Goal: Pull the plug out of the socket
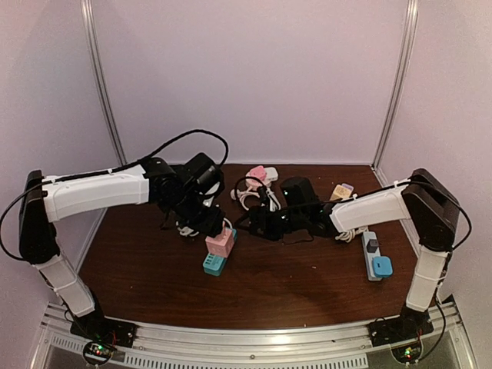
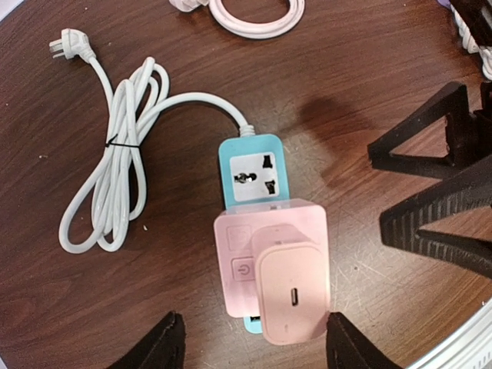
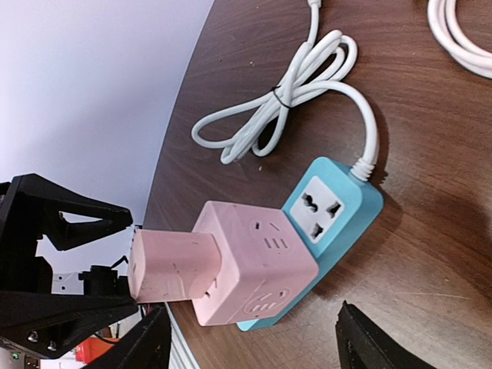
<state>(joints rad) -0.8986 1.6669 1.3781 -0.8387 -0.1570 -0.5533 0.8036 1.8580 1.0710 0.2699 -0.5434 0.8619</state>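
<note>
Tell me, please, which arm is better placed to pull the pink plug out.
Left. The left gripper hangs directly over the pink plug, open fingers either side of it. The right gripper faces the teal power strip from the side, probably better suited to bracing it.

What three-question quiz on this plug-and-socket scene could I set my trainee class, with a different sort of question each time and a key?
1. True or false: the pink plug is already out of the pink cube adaptor.
2. Multiple choice: the white cable of the teal power strip lies A) bundled in loops with a tie, B) stretched straight, C) wrapped round the strip.
3. Fill in: the left gripper has its jaws ____ astride the pink plug.
Key: 1 false; 2 A; 3 open.
</note>
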